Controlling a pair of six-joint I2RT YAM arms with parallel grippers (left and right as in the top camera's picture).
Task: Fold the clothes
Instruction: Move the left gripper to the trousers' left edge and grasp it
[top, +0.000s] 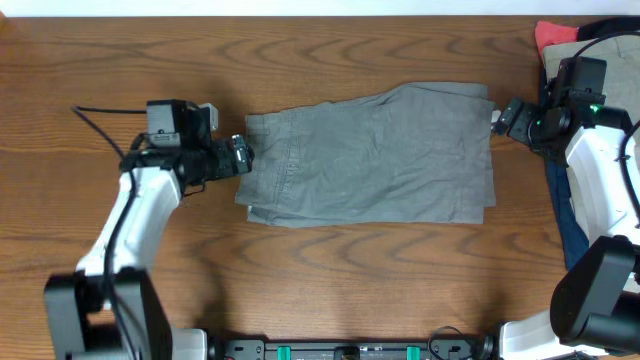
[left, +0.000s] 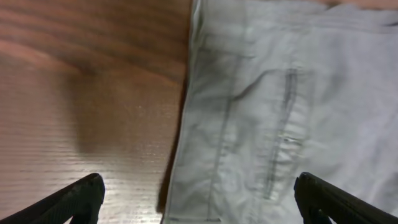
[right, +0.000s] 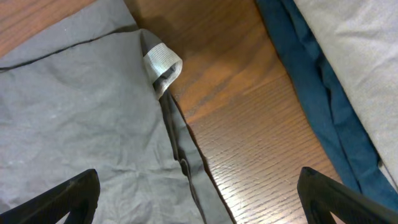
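1. The grey shorts (top: 380, 155) lie flat on the table (top: 330, 290), stretched between the two tools; the edge with the stitched pocket seam sits just ahead of the left tool (top: 240, 156), and the edge with a white label (right: 163, 62) sits just ahead of the right tool (top: 503, 116).
2. Both tools are spread wide and hold nothing; in each wrist view the fingers (left: 81, 196) stand far apart, with the cloth edge and bare wood between them.
3. Risk at the left tool: the edge looks layered, so a shallow bite may catch only the top layer; the shorts would then peel apart rather than fold.
4. Risk at the right tool: closing on the label alone would likely slip, or drag the cloth askew.
5. A navy garment (right: 311, 81) and a beige garment (right: 360, 43) lie near the right tool's outer side; a wide sweep could snag them.
6. Uneven lifting by the two tools would probably skew the fold and crease the cloth.
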